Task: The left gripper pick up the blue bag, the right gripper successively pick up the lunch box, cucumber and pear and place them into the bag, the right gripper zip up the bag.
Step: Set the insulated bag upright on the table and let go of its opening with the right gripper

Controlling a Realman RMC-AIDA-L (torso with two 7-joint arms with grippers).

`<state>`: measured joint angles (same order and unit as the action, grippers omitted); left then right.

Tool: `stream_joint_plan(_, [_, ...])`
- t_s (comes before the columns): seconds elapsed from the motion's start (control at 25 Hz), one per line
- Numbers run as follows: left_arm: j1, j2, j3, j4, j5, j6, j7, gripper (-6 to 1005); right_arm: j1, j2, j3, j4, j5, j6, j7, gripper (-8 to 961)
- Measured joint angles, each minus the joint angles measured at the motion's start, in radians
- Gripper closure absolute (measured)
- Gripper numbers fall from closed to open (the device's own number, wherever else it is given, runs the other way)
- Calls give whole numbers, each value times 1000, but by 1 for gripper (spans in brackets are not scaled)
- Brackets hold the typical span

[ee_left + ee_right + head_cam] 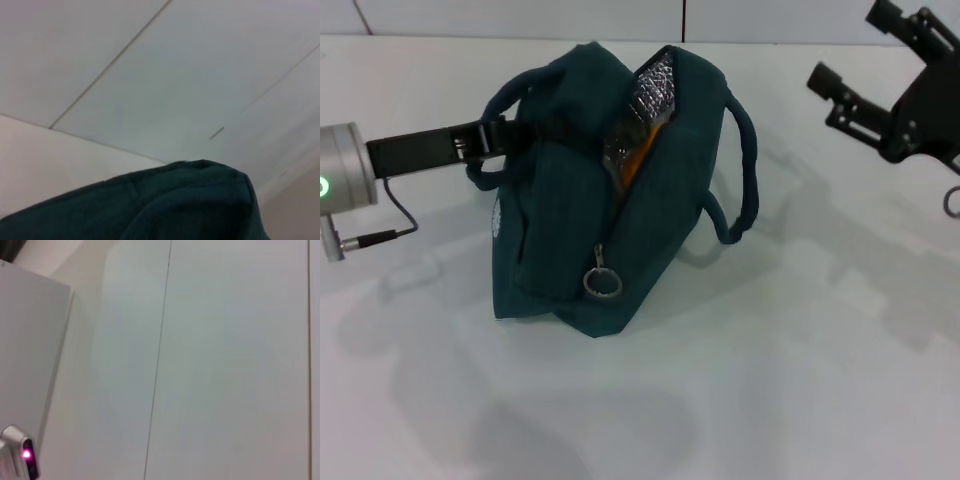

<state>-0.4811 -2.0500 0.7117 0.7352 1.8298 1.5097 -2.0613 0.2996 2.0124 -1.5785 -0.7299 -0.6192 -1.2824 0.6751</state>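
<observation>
Nearest, at six o'clock: bare white surface. At centre, bag, soft teal fabric, slumped, mouth gaping on foil lining and something orange. Zip ring dangling low in front; small, best pinched by its loop. Left gripper at nine o'clock, fingers clamped on the bag's side fabric. Right gripper at two o'clock, fingers spread, holding nothing.

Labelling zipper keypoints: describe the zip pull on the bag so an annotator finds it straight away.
On the white table sits one dark teal bag, its side fabric gripped by the left gripper; the right gripper hovers apart to the right. Follow the half-open zip down from the silver lining toward the camera. At its near end hangs the pull ring, the only grey metal loop on the fabric.
</observation>
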Motion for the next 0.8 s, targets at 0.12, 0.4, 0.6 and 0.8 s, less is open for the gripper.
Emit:
stream_joint_plan(0.12, [12, 0, 0, -2, -26, 0, 9, 948, 10, -2, -8, 25, -41, 4, 30, 135])
stream_joint_plan(0.4, [15, -6, -1, -2, -32, -12, 9, 948, 142, 6, -111, 204, -129, 18, 132, 141])
stream_joint_plan(0.6, [20, -5, -2, -2, -30, -41, 10, 948, 196, 7, -235, 248, -141, 54, 134, 146])
stream_joint_plan(0.8, [24, -4, -2, -4, -33, -62, 26, 948, 201, 11, -259, 242, -165, 134, 133, 151])
